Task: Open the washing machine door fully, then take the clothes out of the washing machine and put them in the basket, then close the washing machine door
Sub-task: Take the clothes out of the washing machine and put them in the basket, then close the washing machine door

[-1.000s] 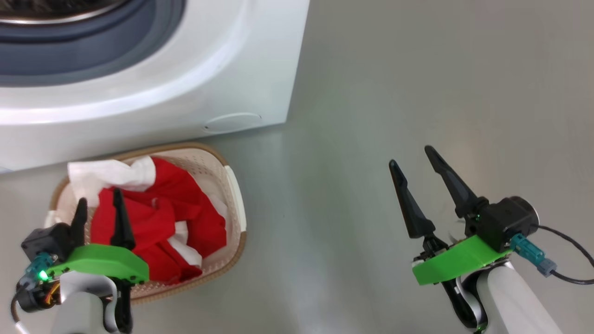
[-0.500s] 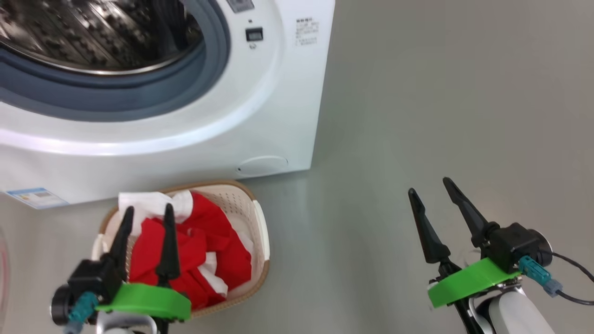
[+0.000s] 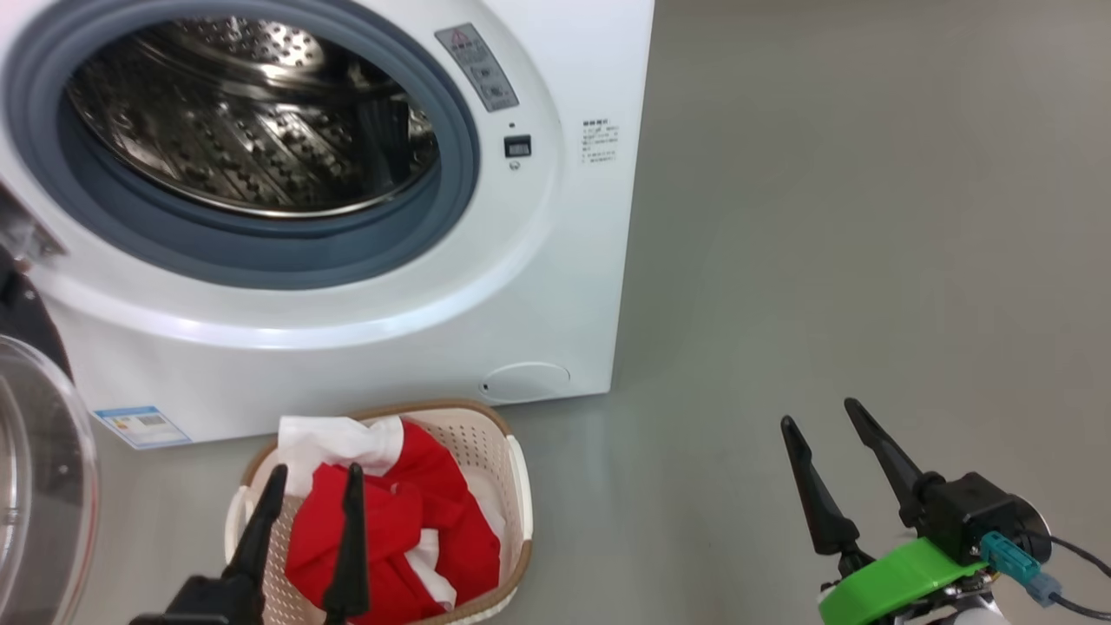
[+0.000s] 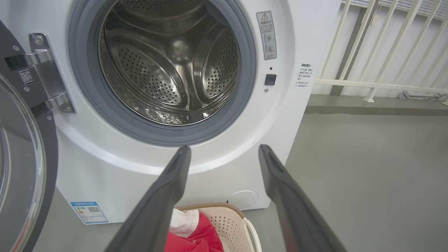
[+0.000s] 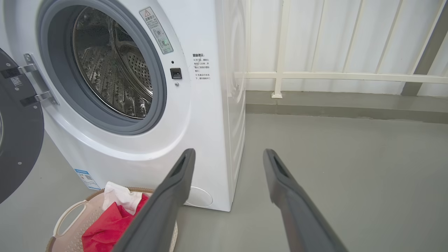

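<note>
2 pincers are in the near part of the scene, and both are wide open with nothing in them. The left pincer [image 3: 317, 469] hangs over the basket [image 3: 519, 486], with its dark tips above the clothes [image 3: 399, 529]. The right pincer [image 3: 818, 411] hangs over bare grey floor [image 3: 868, 217], well apart from the basket. The red and white clothes lie piled in the basket. The basket sits on the floor, just in front of the washer [image 3: 555, 260]. The door [image 3: 39, 486] stands open on the left, and its clear glass shows at the left edge. The round hole of the washer is wide open. Far inside it is the shiny drum [image 3: 252, 121] with many small holes, and a grey seal [image 3: 260, 260] goes around it. A small blue label [image 3: 143, 425] sticks to the washer's low left corner. A white fence [image 4: 385, 84] stands far off on the right.
</note>
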Tool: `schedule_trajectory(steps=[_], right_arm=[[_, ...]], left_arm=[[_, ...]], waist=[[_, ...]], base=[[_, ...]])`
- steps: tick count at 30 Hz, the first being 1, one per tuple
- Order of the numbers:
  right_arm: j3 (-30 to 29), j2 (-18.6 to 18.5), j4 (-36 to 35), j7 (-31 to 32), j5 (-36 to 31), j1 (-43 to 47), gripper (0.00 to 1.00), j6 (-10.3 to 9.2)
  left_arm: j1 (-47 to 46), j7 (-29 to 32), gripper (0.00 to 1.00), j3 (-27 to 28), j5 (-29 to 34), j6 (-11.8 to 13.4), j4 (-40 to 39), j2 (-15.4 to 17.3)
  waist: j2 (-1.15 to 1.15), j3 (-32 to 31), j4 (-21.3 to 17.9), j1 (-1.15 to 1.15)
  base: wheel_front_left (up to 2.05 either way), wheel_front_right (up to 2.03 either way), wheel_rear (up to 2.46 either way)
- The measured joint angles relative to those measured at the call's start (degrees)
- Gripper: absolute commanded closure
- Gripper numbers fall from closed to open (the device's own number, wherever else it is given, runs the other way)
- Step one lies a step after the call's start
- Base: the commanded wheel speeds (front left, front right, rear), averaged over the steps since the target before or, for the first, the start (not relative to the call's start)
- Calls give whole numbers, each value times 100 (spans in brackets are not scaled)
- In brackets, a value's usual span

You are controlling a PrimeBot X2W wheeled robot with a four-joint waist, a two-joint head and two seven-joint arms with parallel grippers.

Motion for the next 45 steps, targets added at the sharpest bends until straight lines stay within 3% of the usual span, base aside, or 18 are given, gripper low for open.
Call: schedule_trajectory(steps=[15, 45], right_arm=[[-108, 13, -369, 291, -15, 539, 0, 0], [-119, 24, -442, 343, -14, 641, 0, 0]], left_arm=[[744, 370, 0, -101, 48, 219, -533, 76], [830, 435, 0, -142, -18, 339, -604, 162]], waist=[[0, -545, 100, 0], [0, -604, 94, 0]], base=[[0, 0, 0], [0, 0, 0]])
